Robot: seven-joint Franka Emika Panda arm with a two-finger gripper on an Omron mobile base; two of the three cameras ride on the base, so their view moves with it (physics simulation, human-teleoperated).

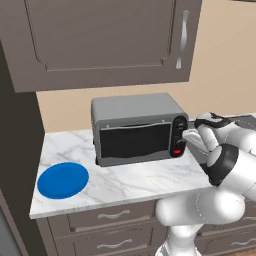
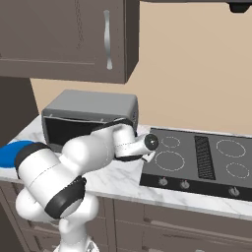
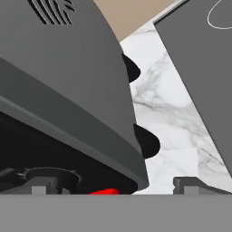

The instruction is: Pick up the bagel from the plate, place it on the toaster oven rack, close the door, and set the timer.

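Note:
The grey toaster oven (image 1: 135, 107) stands on the marble counter with its dark glass door (image 1: 132, 141) shut. The toaster oven rack is hidden behind that glass. The blue plate (image 1: 62, 180) lies bare at the counter's left, and its edge (image 2: 9, 152) shows past my arm. The bagel is hidden from every view. My gripper (image 1: 189, 136) is open at the oven's right-hand control panel, level with the knobs (image 1: 179, 126) and just above the red button (image 1: 177, 151). In the hand view my gripper (image 3: 118, 186) has its tips wide apart, with a dark knob (image 3: 50, 174) and the red button (image 3: 104, 191) close by and nothing held.
A black cooktop (image 2: 197, 162) lies flush in the counter right of the oven. Brown upper cabinets (image 1: 100, 40) hang above the oven. The counter's front edge (image 1: 120, 200) runs above a row of drawers. A tall dark panel closes off the far left.

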